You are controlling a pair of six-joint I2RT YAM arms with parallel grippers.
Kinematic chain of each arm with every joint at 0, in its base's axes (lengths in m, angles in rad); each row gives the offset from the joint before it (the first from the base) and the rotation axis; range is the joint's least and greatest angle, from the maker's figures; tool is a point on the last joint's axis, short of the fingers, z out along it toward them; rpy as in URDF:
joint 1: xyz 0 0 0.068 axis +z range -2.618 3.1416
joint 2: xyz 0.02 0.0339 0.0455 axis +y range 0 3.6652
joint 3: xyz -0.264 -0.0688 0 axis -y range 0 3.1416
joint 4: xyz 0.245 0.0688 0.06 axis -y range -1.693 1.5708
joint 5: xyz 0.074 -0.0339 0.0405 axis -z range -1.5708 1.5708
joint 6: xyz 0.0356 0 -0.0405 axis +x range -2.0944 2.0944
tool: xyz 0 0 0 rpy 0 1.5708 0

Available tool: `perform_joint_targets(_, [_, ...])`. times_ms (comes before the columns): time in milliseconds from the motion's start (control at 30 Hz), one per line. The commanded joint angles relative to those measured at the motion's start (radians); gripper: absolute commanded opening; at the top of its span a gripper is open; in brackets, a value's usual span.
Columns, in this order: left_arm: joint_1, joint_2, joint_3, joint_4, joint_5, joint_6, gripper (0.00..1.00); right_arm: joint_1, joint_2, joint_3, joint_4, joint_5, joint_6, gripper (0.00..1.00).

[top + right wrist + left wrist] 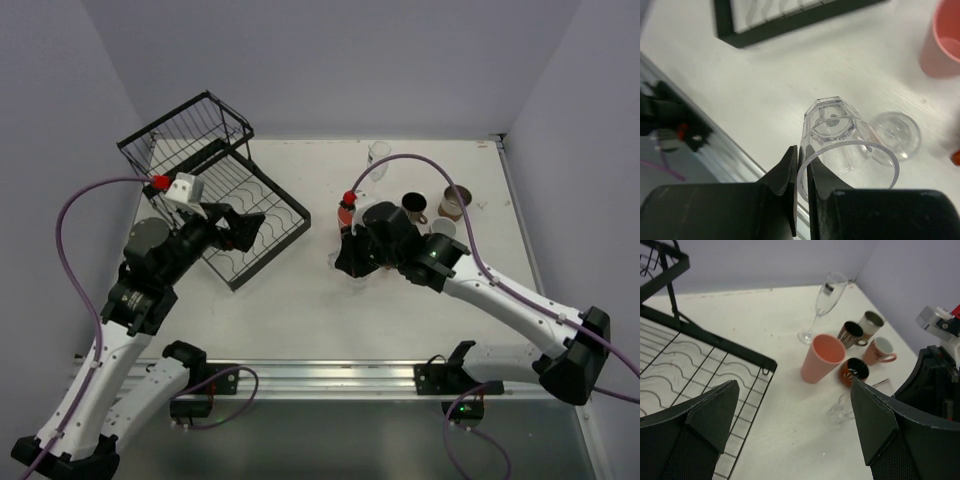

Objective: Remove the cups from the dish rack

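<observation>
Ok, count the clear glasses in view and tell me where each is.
2. A tall flute stands upright at the far side, behind the salmon tumbler. A second clear glass is nearer, its rim pinched in the jaws of the right gripper. Others may be hidden.

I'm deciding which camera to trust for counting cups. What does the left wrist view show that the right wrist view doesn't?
Only the left wrist view: the open left gripper, a tall stemmed glass standing upright, and a brown mug, silvery cup and pink mug grouped near it. Only the right wrist view: the right gripper pinching the rim of the clear glass. Both views: that clear glass, the salmon tumbler and part of the dish rack.
</observation>
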Motion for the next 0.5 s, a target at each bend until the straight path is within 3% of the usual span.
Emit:
perform_joint_targets(0, [-0.002, -0.021, -0.067, -0.096, -0.062, 0.147, 1.0, -0.03, 0.058, -0.001, -0.156, 0.103, -0.073, 0.0])
perform_joint_targets(200, [-0.002, -0.093, -0.171, -0.01, -0.085, 0.175, 1.0, -0.052, 0.172, 0.028, -0.157, 0.104, -0.084, 0.0])
perform_joint_targets(467, [0.001, -0.086, -0.176, 0.001, -0.044, 0.183, 1.0, -0.053, 0.259, 0.075, -0.22, 0.169, -0.106, 0.0])
